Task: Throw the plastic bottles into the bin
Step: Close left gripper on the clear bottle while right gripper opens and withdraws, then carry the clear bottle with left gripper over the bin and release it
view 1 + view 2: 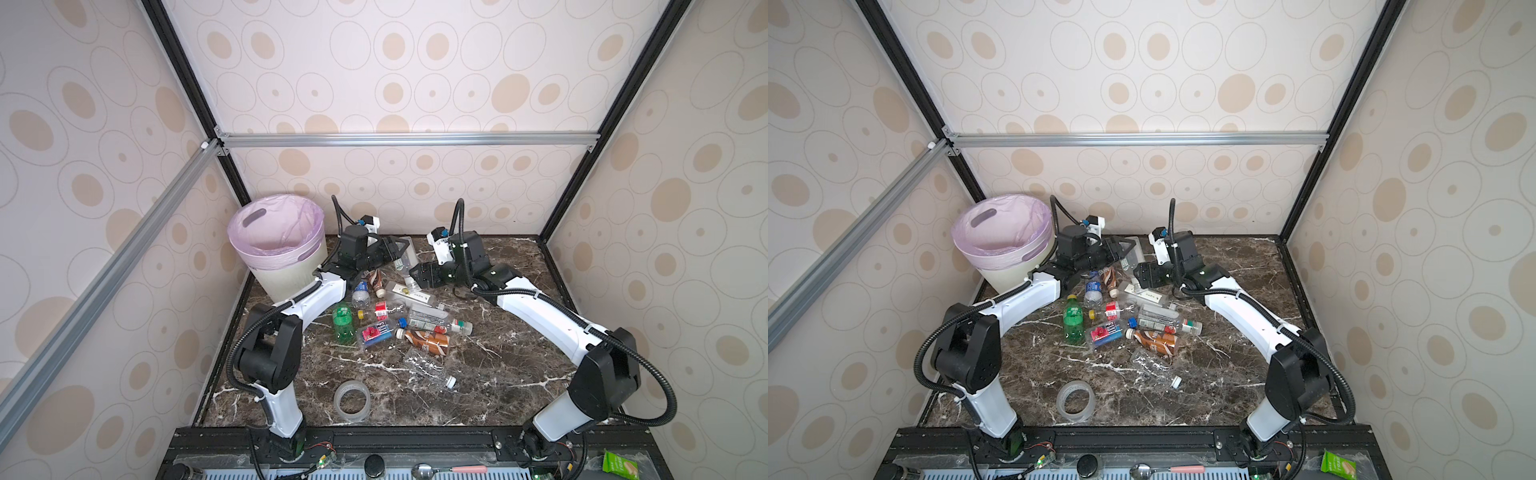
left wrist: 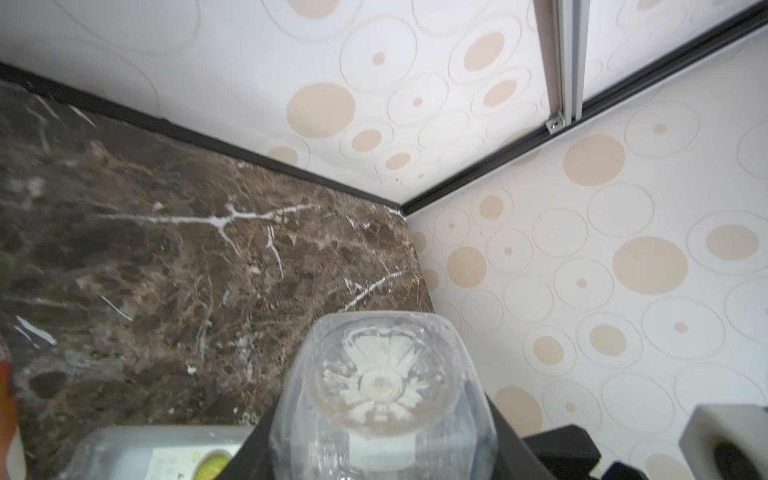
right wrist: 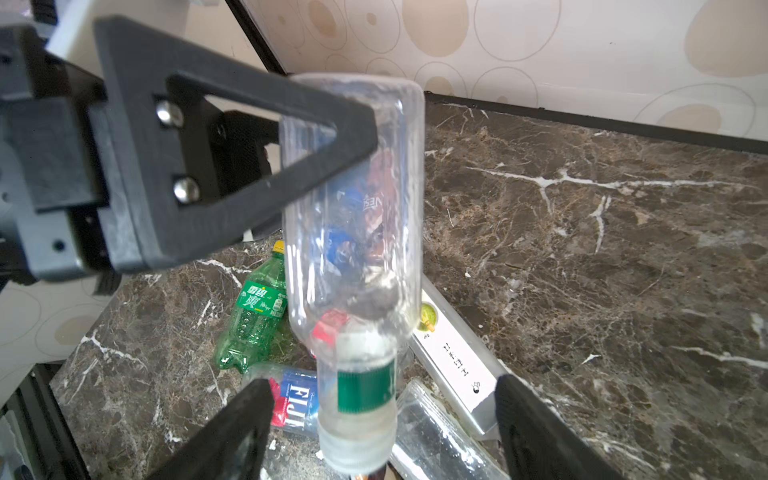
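Two grippers meet at 1 clear bottle (image 3: 353, 216), which is held off the marble table top (image 1: 498, 374) near the back wall, to the right of the bin (image 1: 291, 282).

Left gripper (image 1: 395, 248): fingers (image 3: 257, 89) pinched on the bottle's body toward its base end. In the left wrist view the base sits btwn the two black fingers. Bottle hangs tilted, w/ green neck band & whitish cap pointing down.

Right gripper (image 1: 415, 274): fingers (image 3: 232, 436) spread wide, one each side of the cap end. There's a gap on both sides, so no contact.

Counts:
- 1 bin, cream-white w/ pink-lilac liner over the rim, far-left corner.
- Lying in a loose pile mid-table, btwn the arms:
  - 1 green bottle (image 1: 343, 324)
  - 1 blue-lbl water bottle (image 1: 360, 294)
  - 1 red-lbl bottle (image 1: 381, 309) w/ yellow cap
  - 1 Fiji bottle (image 1: 376, 332)
  - 1 flat clear bottle (image 1: 409, 293) w/ white lbl
  - 1 long clear bottle (image 1: 438, 322) w/ white cap
  - 1 brown-wrapped bottle (image 1: 428, 340) on the near side
  - 1 second brown-wrapped bottle (image 1: 377, 283) just below the left gripper
  - 1 crushed clear bottle (image 1: 428, 368) nearer the front
- That makes 9 lying + 1 held. Can't tell if another clear one hides in the pile.
- 1 clear tape ring (image 1: 337, 403), in front of the pile & apart from it.
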Action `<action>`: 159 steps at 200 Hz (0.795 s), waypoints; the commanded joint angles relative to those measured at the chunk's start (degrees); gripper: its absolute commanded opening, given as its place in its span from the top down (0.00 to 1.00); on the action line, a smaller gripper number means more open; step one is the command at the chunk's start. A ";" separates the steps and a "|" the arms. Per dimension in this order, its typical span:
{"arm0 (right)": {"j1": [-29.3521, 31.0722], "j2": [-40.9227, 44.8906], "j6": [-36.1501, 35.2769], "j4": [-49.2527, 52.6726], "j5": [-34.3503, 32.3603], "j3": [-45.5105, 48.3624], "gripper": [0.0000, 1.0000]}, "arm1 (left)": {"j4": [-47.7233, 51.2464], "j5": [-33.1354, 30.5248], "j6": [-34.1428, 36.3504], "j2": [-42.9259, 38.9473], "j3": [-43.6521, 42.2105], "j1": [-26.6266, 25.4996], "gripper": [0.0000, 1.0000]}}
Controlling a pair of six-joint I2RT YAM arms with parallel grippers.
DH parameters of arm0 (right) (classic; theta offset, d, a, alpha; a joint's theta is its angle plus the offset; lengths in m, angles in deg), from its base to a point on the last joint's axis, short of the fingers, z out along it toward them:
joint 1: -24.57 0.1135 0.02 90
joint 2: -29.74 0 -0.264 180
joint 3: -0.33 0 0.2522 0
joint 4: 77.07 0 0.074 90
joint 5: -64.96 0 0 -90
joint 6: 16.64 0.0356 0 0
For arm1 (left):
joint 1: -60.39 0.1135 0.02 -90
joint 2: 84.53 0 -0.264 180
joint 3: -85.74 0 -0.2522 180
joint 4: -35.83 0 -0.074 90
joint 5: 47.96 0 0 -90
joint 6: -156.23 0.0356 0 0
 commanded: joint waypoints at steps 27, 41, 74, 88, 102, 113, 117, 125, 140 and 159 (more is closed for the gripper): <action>1.68 3.32 -2.56 0.46 -0.16 -1.51 0.00 | 8.19 -4.18 7.77 -2.84 9.37 4.05 0.55; 2.83 3.42 -3.29 0.33 -0.59 -3.30 0.00 | 10.37 -5.08 9.35 -3.37 11.26 5.30 0.55; 5.41 2.87 -5.22 -1.73 -0.67 -7.70 0.00 | 16.38 -8.67 15.13 -4.37 17.76 6.60 0.54; 6.77 2.24 -6.93 -2.34 -0.41 -9.89 0.00 | 18.47 -11.42 18.12 -5.25 20.18 6.64 0.54; 7.71 1.64 -8.12 -2.91 -0.27 -11.93 0.00 | 19.60 -14.24 20.77 -6.48 21.80 6.66 0.54; 8.12 1.29 -8.34 -3.72 -0.18 -13.30 0.00 | 20.56 -17.05 23.09 -7.42 23.10 6.77 0.54; 8.22 1.18 -8.34 -4.11 0.01 -13.82 0.00 | 20.93 -17.91 24.01 -7.68 23.73 6.76 0.54; 8.39 1.16 -8.37 -4.61 0.22 -14.66 0.00 | 21.62 -20.33 26.01 -8.26 24.92 6.77 0.54; 8.63 1.16 -8.60 -5.57 1.15 -16.20 0.00 | 22.57 -24.06 29.98 -9.16 27.15 6.74 0.54; 8.63 1.41 -9.48 -6.49 2.40 -17.74 0.00 | 22.35 -28.35 34.20 -10.59 28.79 6.80 0.53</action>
